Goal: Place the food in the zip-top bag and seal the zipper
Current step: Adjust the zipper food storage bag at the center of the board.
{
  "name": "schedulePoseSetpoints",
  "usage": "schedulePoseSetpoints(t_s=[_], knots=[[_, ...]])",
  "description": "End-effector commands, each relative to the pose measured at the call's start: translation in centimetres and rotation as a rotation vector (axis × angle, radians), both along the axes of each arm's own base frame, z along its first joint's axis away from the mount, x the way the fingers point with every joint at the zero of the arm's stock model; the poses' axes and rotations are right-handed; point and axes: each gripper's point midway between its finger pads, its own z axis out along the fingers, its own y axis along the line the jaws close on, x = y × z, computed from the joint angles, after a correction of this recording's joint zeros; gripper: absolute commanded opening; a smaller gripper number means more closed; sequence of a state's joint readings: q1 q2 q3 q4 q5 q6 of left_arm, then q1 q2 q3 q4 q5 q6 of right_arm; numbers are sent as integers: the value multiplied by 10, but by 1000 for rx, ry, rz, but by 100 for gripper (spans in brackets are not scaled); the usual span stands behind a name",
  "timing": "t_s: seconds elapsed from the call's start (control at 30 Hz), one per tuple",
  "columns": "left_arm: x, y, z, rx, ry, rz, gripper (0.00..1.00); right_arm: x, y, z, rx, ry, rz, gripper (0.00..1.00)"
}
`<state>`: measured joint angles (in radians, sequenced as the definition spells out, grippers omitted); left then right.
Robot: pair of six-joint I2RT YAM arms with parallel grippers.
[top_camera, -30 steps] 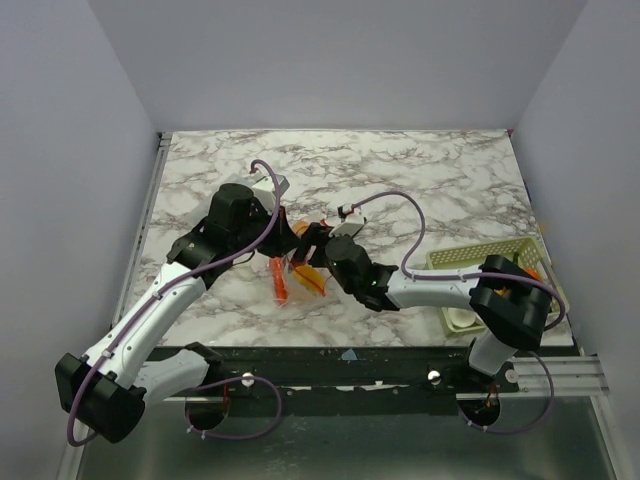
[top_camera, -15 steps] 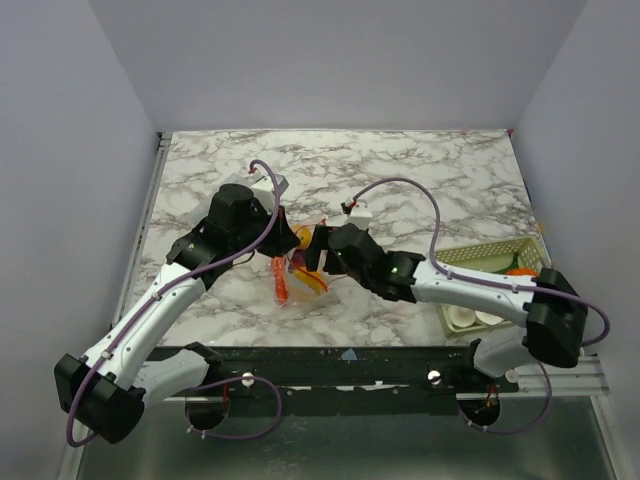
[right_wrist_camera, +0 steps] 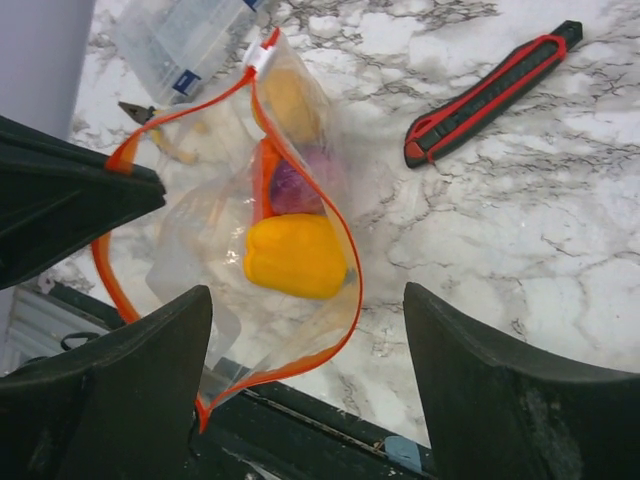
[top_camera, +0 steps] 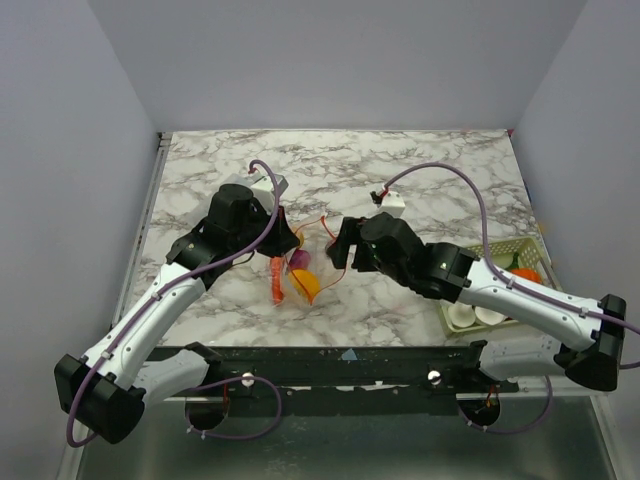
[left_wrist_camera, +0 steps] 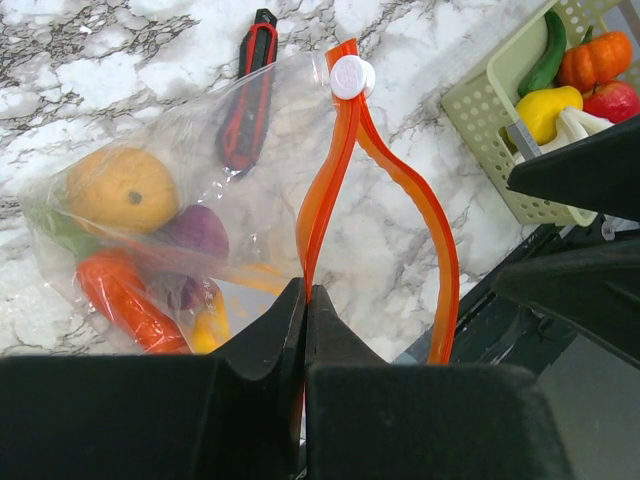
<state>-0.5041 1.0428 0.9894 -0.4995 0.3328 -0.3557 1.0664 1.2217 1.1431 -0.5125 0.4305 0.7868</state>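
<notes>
We pinch thin orange-red zipper strip (left_wrist_camera: pixel 335 170) of clear plastic bag (left_wrist_camera: pixel 180 130), left hand (left_wrist_camera: pixel 305 330) clenched; right hand (right_wrist_camera: pixel 305 292) released above glossy yellow toy pepper (right_wrist_camera: pixel 295 255) inside.

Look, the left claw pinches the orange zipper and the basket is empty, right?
Not quite. The left gripper does pinch the zipper, but the basket is not empty: the left wrist view shows several vegetables in it.

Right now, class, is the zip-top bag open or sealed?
Open. The zipper's two orange strips bow wide apart, the white slider sits at one end, and a yellow food piece lies inside.
</notes>
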Motion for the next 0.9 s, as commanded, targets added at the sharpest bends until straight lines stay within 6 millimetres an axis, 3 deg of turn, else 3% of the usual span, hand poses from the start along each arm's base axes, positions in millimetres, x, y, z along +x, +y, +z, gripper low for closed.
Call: schedulePoseSetpoints(t_s=[0.0, 0.17, 0.23, 0.3, 0.37, 0.43, 0.57, 0.67, 0.77, 0.87], knots=[[2, 1, 10, -10, -33, 6, 0, 6, -12, -43, -114, 66, -63, 74], [1, 1, 11, -9, -38, 8, 0, 8, 9, -68, -115, 107, -34, 61], [-1, 0, 13, -21, -33, -1, 0, 10, 13, -74, -161, 124, -17, 52], [-6, -6, 18, -62, -28, -26, 0, 10, 21, -72, -193, 136, 3, 36], [-9, -9, 25, -92, -10, -30, 0, 7, 37, -57, -177, 123, 63, 13], [-9, -5, 34, -94, 16, 13, 0, 4, 50, -25, -142, 88, 84, 3], [-18, 2, 59, -162, 25, 79, 0, -12, 77, 20, -21, 92, 200, 1], [-25, 7, 58, -236, 46, 147, 0, -26, 96, 19, 25, 157, 287, 0], [-21, 14, 26, -256, 90, 237, 0, -28, 99, -3, 48, 173, 288, 0], [-17, 14, -13, -202, 157, 258, 0, -24, 89, -26, 26, 160, 246, 0]])
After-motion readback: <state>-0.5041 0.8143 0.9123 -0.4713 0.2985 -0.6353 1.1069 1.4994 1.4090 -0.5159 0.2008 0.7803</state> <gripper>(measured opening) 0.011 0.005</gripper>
